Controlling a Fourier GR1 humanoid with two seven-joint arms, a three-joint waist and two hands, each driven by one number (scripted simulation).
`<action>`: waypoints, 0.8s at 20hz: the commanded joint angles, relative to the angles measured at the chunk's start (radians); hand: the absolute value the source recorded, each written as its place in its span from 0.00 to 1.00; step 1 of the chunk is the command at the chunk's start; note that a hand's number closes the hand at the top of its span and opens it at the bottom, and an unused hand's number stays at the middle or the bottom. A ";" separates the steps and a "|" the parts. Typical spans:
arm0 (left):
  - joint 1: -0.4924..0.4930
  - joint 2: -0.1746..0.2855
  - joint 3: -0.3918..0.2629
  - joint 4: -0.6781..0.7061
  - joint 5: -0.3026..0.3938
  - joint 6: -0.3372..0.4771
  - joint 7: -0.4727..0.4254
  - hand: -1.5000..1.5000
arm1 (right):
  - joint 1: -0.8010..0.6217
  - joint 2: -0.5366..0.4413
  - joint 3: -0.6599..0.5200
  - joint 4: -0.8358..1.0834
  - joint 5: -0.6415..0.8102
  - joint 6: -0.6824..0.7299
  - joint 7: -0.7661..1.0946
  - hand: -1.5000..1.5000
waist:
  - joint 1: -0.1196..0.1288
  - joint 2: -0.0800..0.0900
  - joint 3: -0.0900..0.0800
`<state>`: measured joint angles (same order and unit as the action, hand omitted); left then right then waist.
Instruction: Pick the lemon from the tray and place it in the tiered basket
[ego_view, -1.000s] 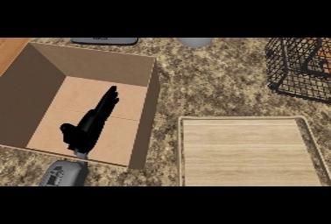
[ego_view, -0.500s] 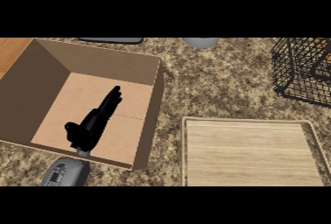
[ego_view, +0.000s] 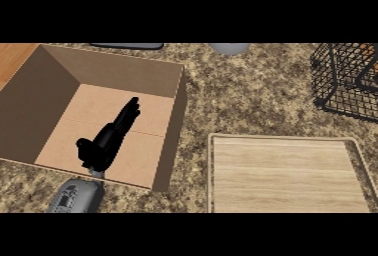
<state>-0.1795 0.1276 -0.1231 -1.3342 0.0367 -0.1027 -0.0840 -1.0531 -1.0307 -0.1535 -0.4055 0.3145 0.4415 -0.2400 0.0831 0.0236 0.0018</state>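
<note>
At the far left a strip of orange-brown wood (ego_view: 10, 54) meets the speckled stone counter (ego_view: 251, 95). Beside it stands an open cardboard box (ego_view: 44, 95), its walls sloping down to a pale floor. The grey left forearm (ego_view: 74, 196) comes up from the lower edge and crosses the box's near wall. The left hand (ego_view: 103, 145) is inside the box, low over its floor. Its fingers (ego_view: 130, 111) are stretched straight toward the upper right and the thumb juts out to the left; it holds nothing.

At the top edge, a flat dark object (ego_view: 129, 45) lies behind the box and a grey round object (ego_view: 229, 48) sits further right.

To the right of the box, near but apart from it, lies the tray (ego_view: 284, 175), its pale wood grain showing from rim to rim.

In the upper right corner stands the black wire tiered basket (ego_view: 336, 95), cut off by the edge. Behind its wires shows an orange patch (ego_view: 365, 49); I cannot tell whether this is the lemon. It is well apart from the left hand, across the counter from it.
</note>
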 joint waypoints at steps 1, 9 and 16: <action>-0.013 -0.015 -0.008 0.025 -0.020 0.012 -0.015 0.50 | -0.090 0.079 0.019 0.071 0.039 -0.044 0.017 1.00 | -0.005 0.004 0.000; 0.033 -0.029 -0.019 -0.032 -0.039 0.040 0.001 0.50 | -0.157 0.133 0.027 0.166 0.076 -0.031 -0.027 1.00 | -0.018 -0.003 0.001; 0.023 -0.025 0.010 0.003 -0.010 0.012 -0.015 0.50 | -0.213 0.238 -0.017 0.244 0.044 -0.036 0.054 1.00 | -0.020 0.000 0.000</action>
<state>-0.1622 0.1087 -0.1188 -1.3416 0.0214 -0.0888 -0.0865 -1.2362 -0.8298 -0.1533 -0.1958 0.3681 0.4034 -0.2177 0.0686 0.0236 0.0028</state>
